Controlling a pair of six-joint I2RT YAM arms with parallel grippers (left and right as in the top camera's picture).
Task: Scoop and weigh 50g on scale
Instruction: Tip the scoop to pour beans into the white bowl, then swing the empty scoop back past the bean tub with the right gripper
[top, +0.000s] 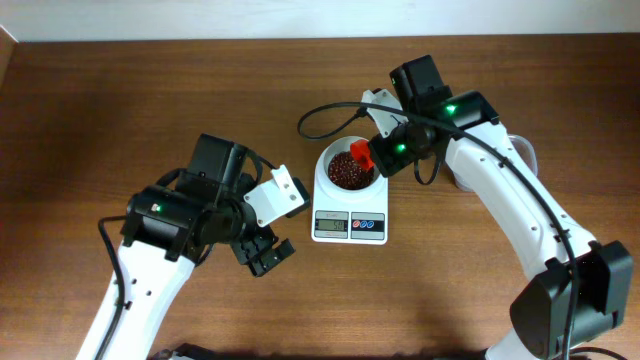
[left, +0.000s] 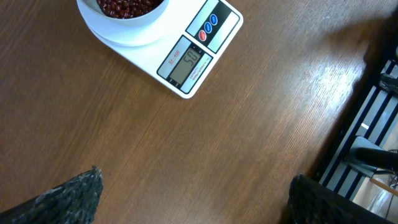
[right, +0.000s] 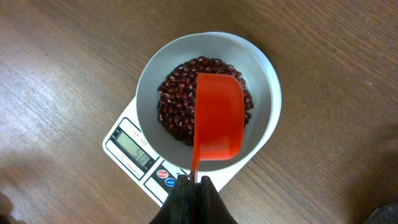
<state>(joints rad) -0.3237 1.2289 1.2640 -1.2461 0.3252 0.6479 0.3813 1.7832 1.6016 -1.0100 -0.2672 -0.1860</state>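
A brown wooden table (top: 150, 100) is being occupied near its middle by the white digital scale (top: 349, 226), on which a round white bowl (right: 267, 93) of red beans (right: 174, 106) is being carried. A red scoop (right: 217, 118) is being held over the bowl, its handle being pinched between the pressed-together fingers of the right gripper (right: 194, 182). The left gripper (left: 193, 205) is being held spread wide above bare table near the scale, gripping nothing.
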